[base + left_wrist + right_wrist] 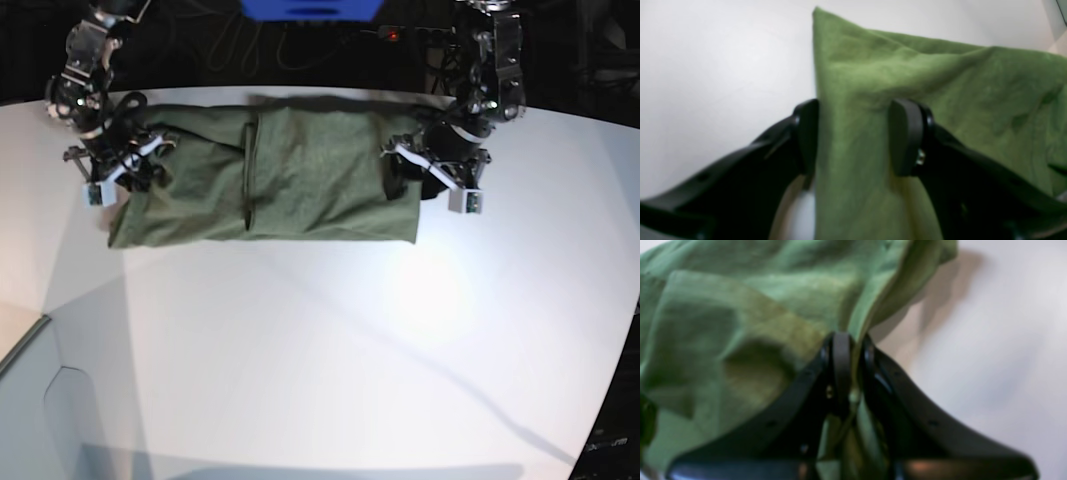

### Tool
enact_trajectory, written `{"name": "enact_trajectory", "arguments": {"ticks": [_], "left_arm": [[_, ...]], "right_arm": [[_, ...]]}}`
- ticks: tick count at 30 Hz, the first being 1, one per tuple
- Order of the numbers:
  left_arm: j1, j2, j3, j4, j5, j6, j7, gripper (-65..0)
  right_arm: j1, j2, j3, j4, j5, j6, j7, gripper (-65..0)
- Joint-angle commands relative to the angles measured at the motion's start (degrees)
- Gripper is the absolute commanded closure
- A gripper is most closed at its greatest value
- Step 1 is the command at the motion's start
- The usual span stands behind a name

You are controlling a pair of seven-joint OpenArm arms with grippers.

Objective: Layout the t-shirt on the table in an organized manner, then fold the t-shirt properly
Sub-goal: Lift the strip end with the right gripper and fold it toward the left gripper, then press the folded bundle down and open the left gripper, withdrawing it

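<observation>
Showing no readable label, t-shirt [300,170], right gripper [850,350] pinching fabric

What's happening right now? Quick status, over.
Right gripper clamped on t-shirt. Left gripper open around its edge. Shirt partly folded on table. Nothing blocking.

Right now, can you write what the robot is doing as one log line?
olive-green cotton t-shirt: stretched across white table | left gripper: open, straddling edge | right gripper: shut on shirt
</observation>
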Motion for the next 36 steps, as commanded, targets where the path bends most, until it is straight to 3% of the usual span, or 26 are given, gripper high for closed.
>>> {"name": "enact_trajectory", "arguments": {"ticks": [1, 8, 17, 29, 32, 36], "left_arm": [[-0.4, -0.09, -0.03, 0.81, -0.73, -0.44, -0.93, -32.5], [-0.4, 0.08, -0.03, 0.81, -0.73, -0.44, -0.84, -32.5], [-0.4, 0.17, -0.03, 0.72, -0.73, -0.35, -0.84, -32.5], [-0.4, 0.17, -0.03, 0.72, -0.73, 0.0, -0.75, -32.5], [-0.05, 0.08, -0.03, 0.72, -0.73, 0.0, -0.75, -32.5], [0.12, -0.09, -0.03, 0.72, -0.73, 0.0, -0.75, -32.5]], "right_arm": [[0.0, -0.48, -0.11, 3.99, 1.3, 0.17, 1.76, 0.0], [-4.13, -5.58, -2.4, 19.81, 1.22, 0.17, 1.76, 0.0], [-12.75, -6.37, -17.43, 31.42, 1.04, 0.17, 1.76, 0.0], [-11.25, -5.5, -43.28, 25.61, 0.95, 0.17, 1.76, 0.0], [-8.97, -5.32, -46.97, 20.52, 0.95, -3.83, 1.76, 0.0], [-5.54, -4.7, -51.45, 14.89, 0.95, -4.54, 1.76, 0.0]]}}
